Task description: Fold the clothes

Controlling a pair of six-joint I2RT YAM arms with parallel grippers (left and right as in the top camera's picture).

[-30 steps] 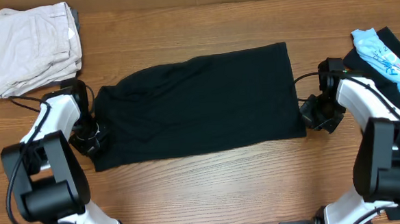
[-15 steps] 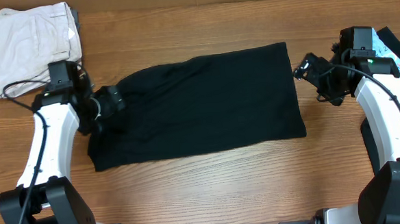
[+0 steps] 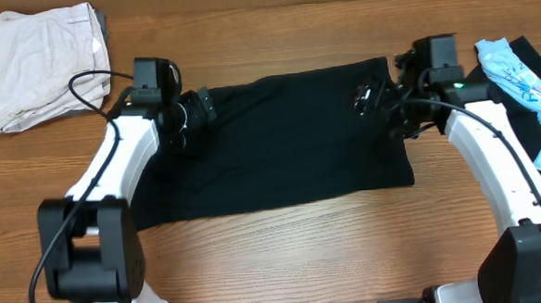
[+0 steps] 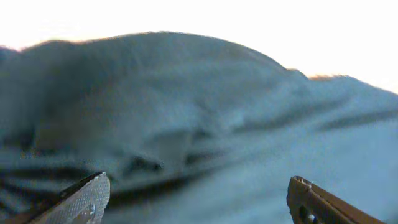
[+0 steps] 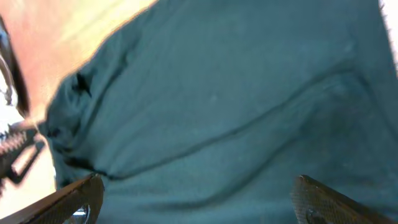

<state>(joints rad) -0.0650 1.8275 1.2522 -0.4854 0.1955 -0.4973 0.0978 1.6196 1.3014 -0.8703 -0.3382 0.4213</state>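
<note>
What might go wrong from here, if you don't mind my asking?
The left tool hangs open over bunched folds of the black garment; closing there may pinch a wrinkle, not the edge. The right tool sits inboard of the corner, so the fold may skew. The right arm lies near the light blue garment and may drag it.

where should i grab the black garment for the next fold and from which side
Probably the black garment at its two far corners, coming down from above. It lies flat and wide on the table, and the open left gripper and right gripper hover near those corners.
</note>
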